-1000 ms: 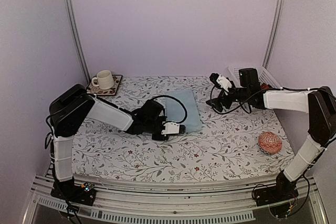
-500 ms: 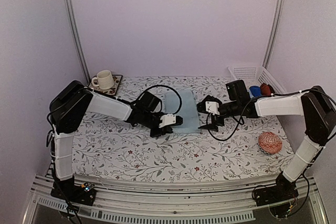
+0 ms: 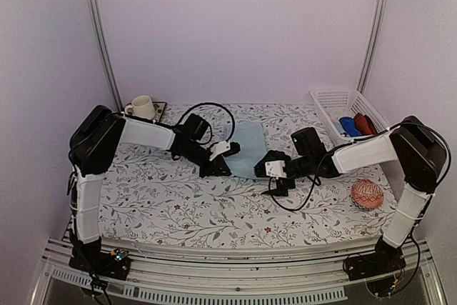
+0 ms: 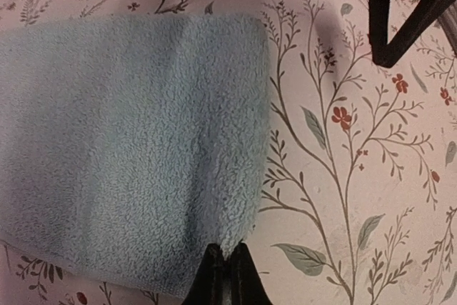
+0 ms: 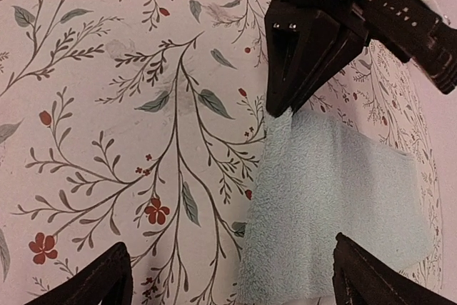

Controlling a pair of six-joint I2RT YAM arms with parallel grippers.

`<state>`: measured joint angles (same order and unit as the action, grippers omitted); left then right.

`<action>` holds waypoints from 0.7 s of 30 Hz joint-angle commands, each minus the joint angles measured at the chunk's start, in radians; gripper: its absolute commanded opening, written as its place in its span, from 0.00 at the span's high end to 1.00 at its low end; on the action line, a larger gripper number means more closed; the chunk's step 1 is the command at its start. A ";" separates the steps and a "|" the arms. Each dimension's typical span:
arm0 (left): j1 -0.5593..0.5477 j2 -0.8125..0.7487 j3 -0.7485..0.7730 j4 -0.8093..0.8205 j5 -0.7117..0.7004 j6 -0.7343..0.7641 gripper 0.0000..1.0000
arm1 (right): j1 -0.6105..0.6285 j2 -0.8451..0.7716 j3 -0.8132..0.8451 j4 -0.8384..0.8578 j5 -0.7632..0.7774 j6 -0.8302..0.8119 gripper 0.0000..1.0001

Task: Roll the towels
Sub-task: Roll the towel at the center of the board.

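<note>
the left pincer [image 4: 226, 278] is closed on the edge of the pale blue towel [image 4: 128, 148] lying on the table [image 4: 357, 176]; the right pincer [image 5: 232, 282] gapes wide just above the towel's edge.

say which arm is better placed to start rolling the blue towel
Left. The left gripper is shut on a corner of the blue towel; the right gripper is open nearby, holding nothing.

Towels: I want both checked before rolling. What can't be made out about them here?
- Maroon towel: top view only, tiny, in the basket; shape and fold unreadable.
- Light blue towel: one end cut off by the left wrist frame; near corner hidden by the left gripper from above.
</note>
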<state>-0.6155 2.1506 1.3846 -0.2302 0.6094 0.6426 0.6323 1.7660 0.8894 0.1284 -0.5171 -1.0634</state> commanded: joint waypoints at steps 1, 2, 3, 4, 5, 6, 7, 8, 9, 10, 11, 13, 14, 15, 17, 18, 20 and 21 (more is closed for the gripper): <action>0.025 0.038 0.061 -0.073 0.115 -0.047 1.00 | 0.019 0.030 -0.034 0.127 0.121 0.024 0.03; 0.028 0.039 0.066 -0.081 0.128 -0.053 1.00 | 0.023 0.035 -0.036 0.139 0.134 0.027 0.03; 0.032 0.042 0.070 -0.083 0.140 -0.057 1.00 | 0.025 0.039 -0.040 0.154 0.152 0.027 0.04; 0.035 0.043 0.073 -0.085 0.151 -0.060 1.00 | 0.029 0.046 -0.043 0.169 0.173 0.025 0.04; 0.038 0.043 0.076 -0.089 0.161 -0.062 1.00 | 0.032 0.056 -0.045 0.181 0.197 0.025 0.05; 0.039 0.044 0.078 -0.092 0.168 -0.063 1.00 | 0.036 0.065 -0.045 0.194 0.222 0.023 0.06; 0.040 0.045 0.080 -0.095 0.173 -0.061 1.00 | 0.039 0.076 -0.046 0.211 0.245 0.022 0.08; 0.042 0.045 0.080 -0.096 0.174 -0.060 1.00 | 0.042 0.087 -0.048 0.229 0.271 0.027 0.09; 0.043 0.045 0.079 -0.098 0.176 -0.058 1.00 | 0.044 0.095 -0.048 0.240 0.288 0.030 0.10; 0.045 0.043 0.078 -0.099 0.178 -0.058 1.00 | 0.047 0.100 -0.047 0.245 0.298 0.031 0.11; 0.046 0.043 0.075 -0.097 0.182 -0.059 1.00 | 0.048 0.106 -0.047 0.245 0.303 0.026 0.12; 0.049 0.043 0.074 -0.097 0.191 -0.062 1.00 | 0.051 0.112 -0.048 0.247 0.311 0.014 0.14; 0.051 0.044 0.076 -0.097 0.195 -0.063 1.00 | 0.054 0.116 -0.048 0.251 0.318 0.014 0.17; 0.051 0.045 0.077 -0.097 0.196 -0.064 1.00 | 0.054 0.120 -0.046 0.254 0.326 0.014 0.21; 0.053 0.046 0.077 -0.098 0.196 -0.064 1.00 | 0.058 0.128 -0.042 0.252 0.338 0.014 0.26; 0.053 0.046 0.077 -0.098 0.196 -0.064 1.00 | 0.059 0.129 -0.041 0.252 0.343 0.015 0.31; 0.053 0.045 0.075 -0.098 0.196 -0.062 1.00 | 0.061 0.129 -0.037 0.251 0.349 0.023 0.42; 0.053 0.045 0.074 -0.098 0.194 -0.061 1.00 | 0.061 0.128 -0.038 0.252 0.347 0.027 0.49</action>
<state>-0.5747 2.1792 1.4448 -0.3119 0.7753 0.5858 0.6842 1.8740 0.8551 0.3534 -0.1993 -1.0489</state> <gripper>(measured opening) 0.017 0.602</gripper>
